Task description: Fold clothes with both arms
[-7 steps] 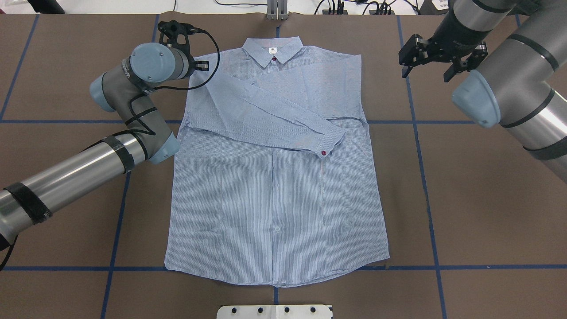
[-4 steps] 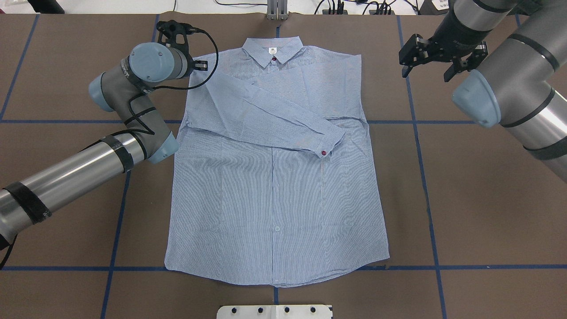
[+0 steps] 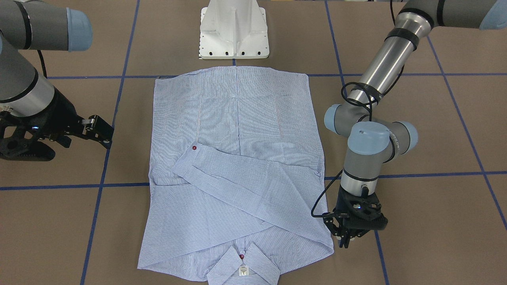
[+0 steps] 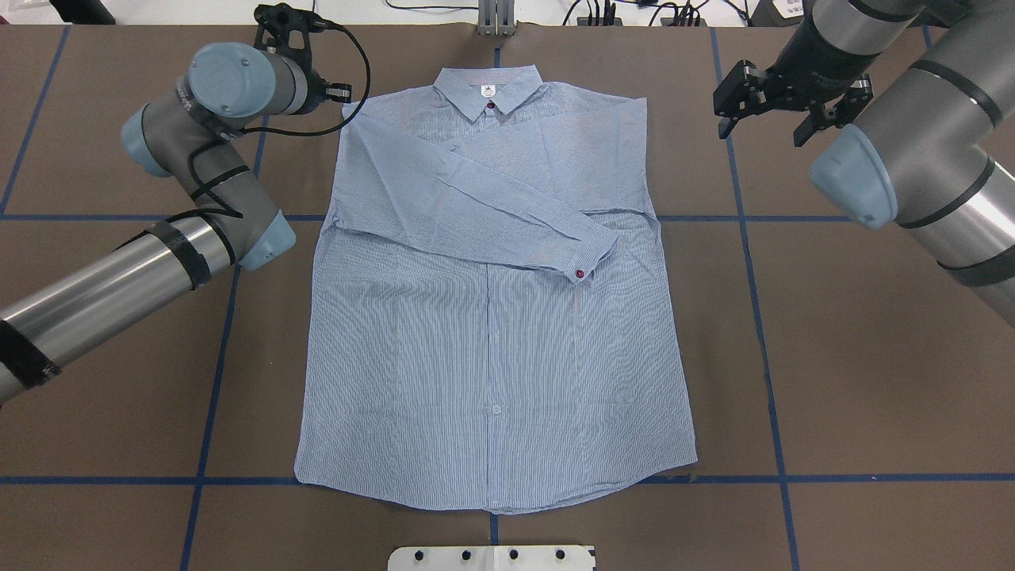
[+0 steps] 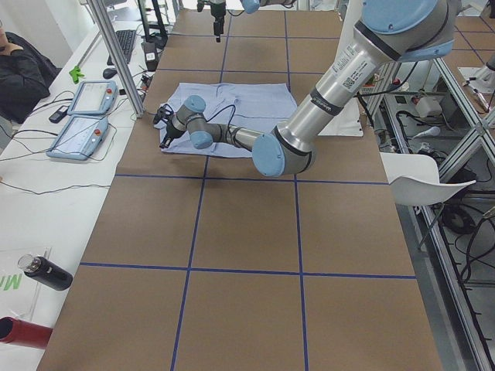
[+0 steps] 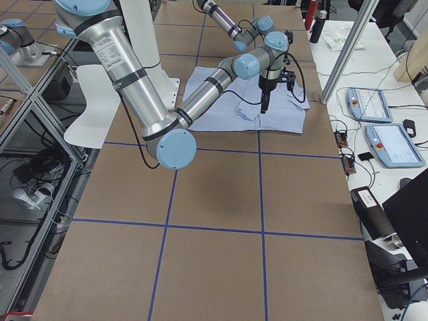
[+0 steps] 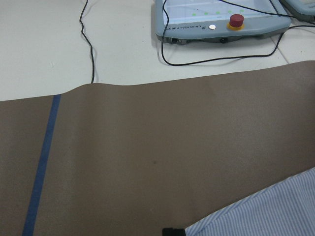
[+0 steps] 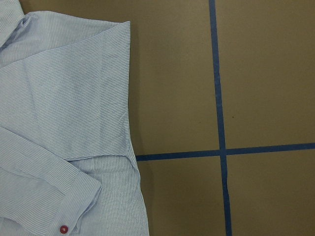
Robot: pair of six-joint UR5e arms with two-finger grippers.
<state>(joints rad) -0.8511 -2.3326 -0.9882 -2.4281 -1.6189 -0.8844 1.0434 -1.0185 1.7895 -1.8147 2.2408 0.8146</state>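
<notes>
The clothes are one light blue striped shirt lying flat, front up, collar at the far edge. Both sleeves are folded across the chest; the top one ends in a cuff with a red button. My left gripper points down just off the shirt's shoulder corner, fingers together, holding nothing. The left wrist view shows that corner of the shirt, bare table, and a teach pendant and cables beyond. My right gripper hovers open above the table, right of the other shoulder, clear of the shirt.
The brown table carries a grid of blue tape lines. The white pedestal base stands at the near edge behind the hem. Teach pendants and cables lie on the white side table beyond the collar. A person sits there.
My left gripper has drawn back from the shirt's shoulder toward the far left, its elbow swinging left. The shirt and the right arm have not moved.
</notes>
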